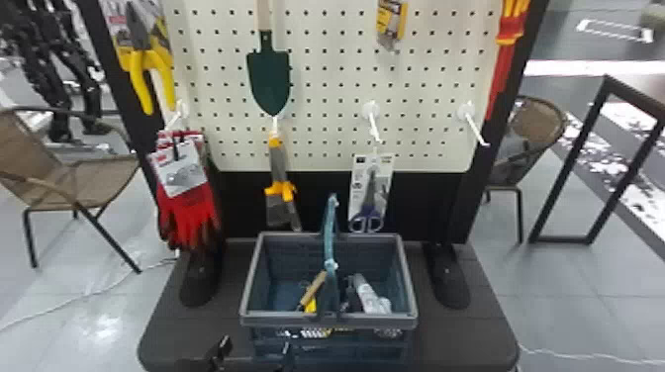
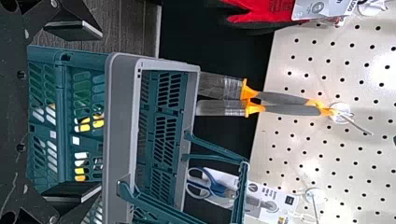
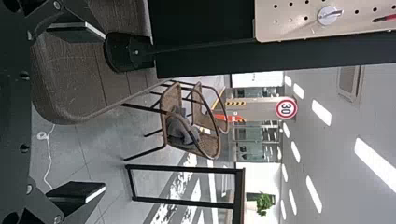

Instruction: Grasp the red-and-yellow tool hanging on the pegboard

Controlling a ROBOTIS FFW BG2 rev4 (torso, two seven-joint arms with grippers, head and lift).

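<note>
The red-and-yellow tool (image 1: 509, 34) hangs at the pegboard's (image 1: 336, 84) upper right edge, its top cut off by the frame. Its red tip (image 3: 385, 18) also shows in the right wrist view beside a white hook (image 3: 328, 14). My left gripper (image 2: 93, 112) is open, low at the table's near edge, facing the basket (image 2: 121, 140) with nothing between its fingers (image 2: 74, 29). My right gripper (image 3: 100, 111) is open too and holds nothing. It points past the board's right foot (image 3: 128, 50) toward the floor and a chair, far below the tool.
A grey-rimmed teal basket (image 1: 255, 277) with small items stands mid-table. On the board hang yellow pliers (image 1: 146, 64), red gloves (image 1: 185, 198), a green trowel (image 1: 268, 74), yellow-grey scrapers (image 1: 280, 193) and packaged scissors (image 1: 368, 198). A bare hook (image 1: 472, 121) sits below the tool. A black table frame (image 1: 593, 163) stands right.
</note>
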